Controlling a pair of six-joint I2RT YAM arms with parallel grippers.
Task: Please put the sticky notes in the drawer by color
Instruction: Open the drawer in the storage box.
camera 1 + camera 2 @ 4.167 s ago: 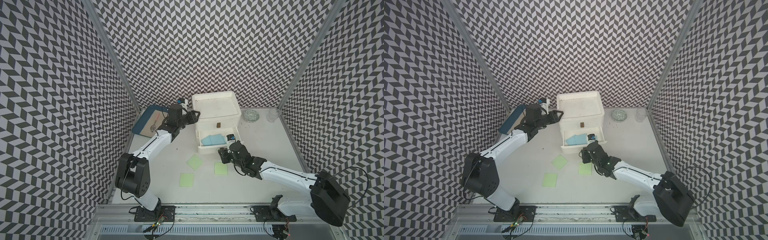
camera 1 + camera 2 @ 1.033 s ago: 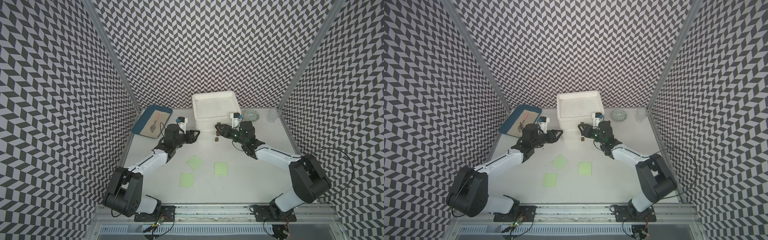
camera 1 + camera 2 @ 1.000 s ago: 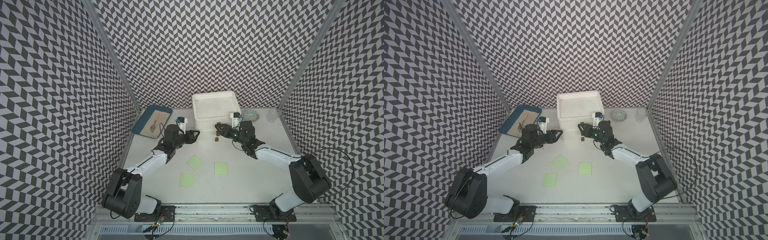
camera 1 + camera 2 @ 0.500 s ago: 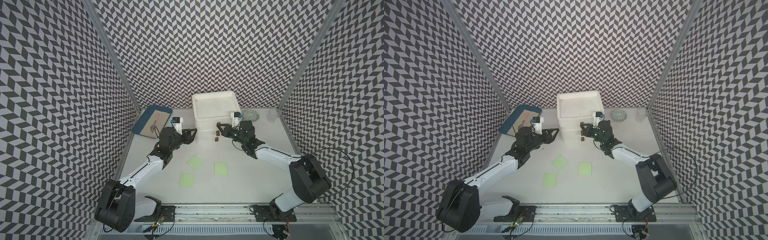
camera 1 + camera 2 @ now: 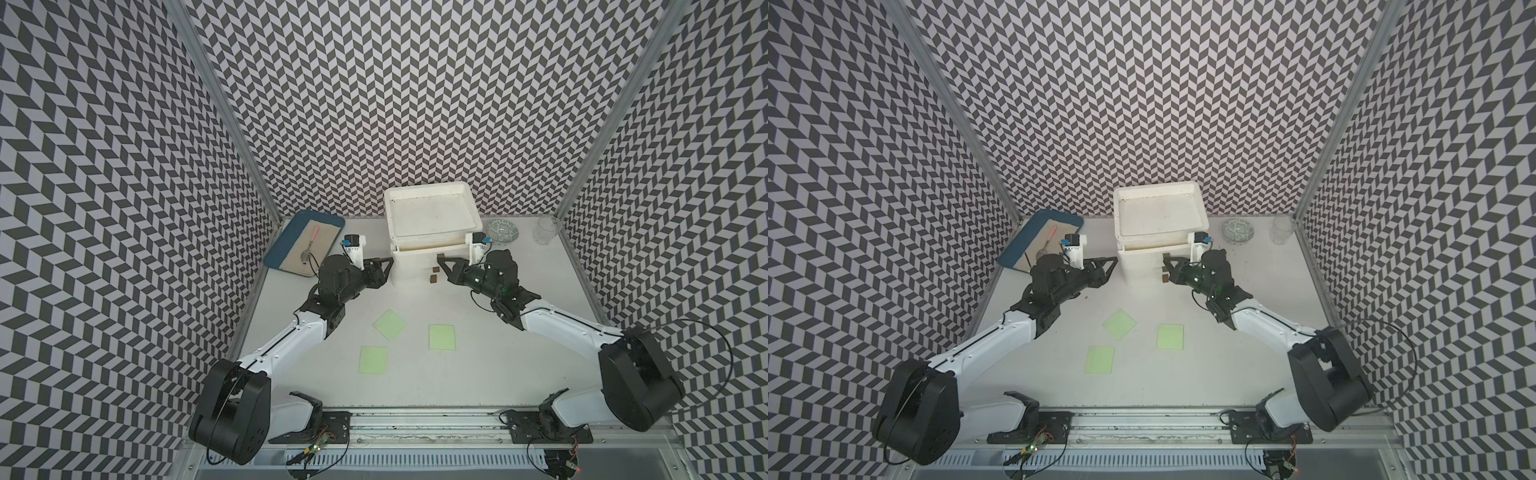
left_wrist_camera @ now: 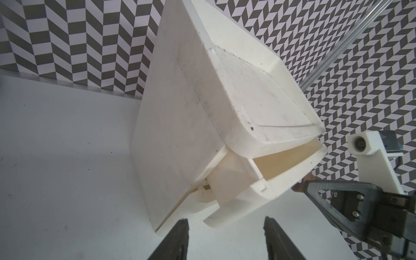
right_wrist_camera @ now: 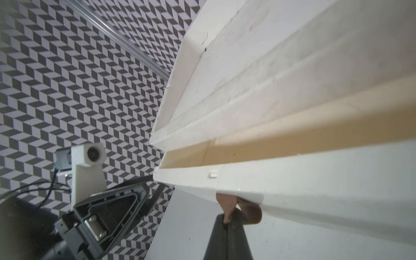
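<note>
I can read nothing from my station in any of the views. The only candidates are small dark marks printed on the white camera bracket of the left arm and on the matching bracket of the right arm. In both top views they are too small and blurred to make out as letters or numbers.
</note>
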